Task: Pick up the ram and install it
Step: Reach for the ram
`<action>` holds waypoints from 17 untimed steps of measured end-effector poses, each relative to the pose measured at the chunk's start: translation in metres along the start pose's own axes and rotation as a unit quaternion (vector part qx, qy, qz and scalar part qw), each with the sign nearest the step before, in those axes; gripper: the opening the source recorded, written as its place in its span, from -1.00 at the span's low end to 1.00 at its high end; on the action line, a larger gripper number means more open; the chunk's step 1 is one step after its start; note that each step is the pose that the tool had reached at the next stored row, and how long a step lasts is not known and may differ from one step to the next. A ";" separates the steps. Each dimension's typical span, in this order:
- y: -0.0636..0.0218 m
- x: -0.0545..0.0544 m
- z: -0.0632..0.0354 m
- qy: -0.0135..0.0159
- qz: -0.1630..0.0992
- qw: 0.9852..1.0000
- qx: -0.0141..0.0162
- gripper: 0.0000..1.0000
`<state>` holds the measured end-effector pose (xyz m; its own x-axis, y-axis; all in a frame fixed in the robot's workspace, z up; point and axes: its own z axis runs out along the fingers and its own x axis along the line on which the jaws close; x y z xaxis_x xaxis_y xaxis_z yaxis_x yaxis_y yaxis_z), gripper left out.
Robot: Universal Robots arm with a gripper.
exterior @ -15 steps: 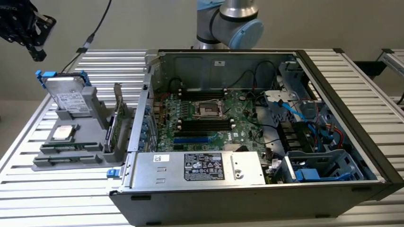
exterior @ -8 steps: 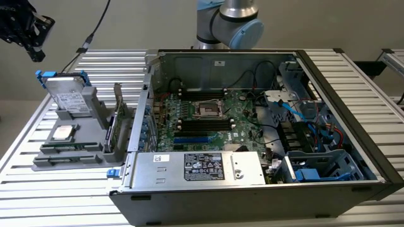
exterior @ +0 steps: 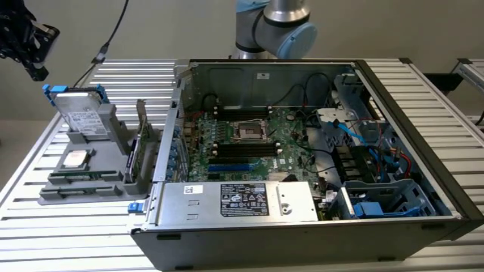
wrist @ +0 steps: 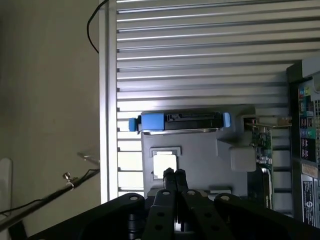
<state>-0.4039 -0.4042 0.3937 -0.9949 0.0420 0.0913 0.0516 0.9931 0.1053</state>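
High over the grey holder [exterior: 112, 124], the gripper [wrist: 174, 175] hangs with its jaws pressed together, well apart from the ram [exterior: 79, 178] in the front slot, so its approach should align with that stick.

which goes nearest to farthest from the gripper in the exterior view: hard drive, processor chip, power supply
From the gripper, high at the exterior view's left:
1. hard drive, upright in the grey holder, just below it
2. processor chip, flat on the holder
3. power supply, inside the case, exterior view's lower centre
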 end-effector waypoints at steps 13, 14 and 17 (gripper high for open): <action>-0.0272 -0.005 -0.0061 0.000 -0.005 1.000 0.000 -0.80; -0.0295 -0.005 -0.0067 0.000 -0.006 1.000 0.001 -0.80; -0.0352 -0.008 -0.0080 0.000 -0.007 1.000 0.001 -0.80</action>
<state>-0.3966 -0.4405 0.3971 -0.9955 0.0288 0.0908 0.0383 0.9937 0.1052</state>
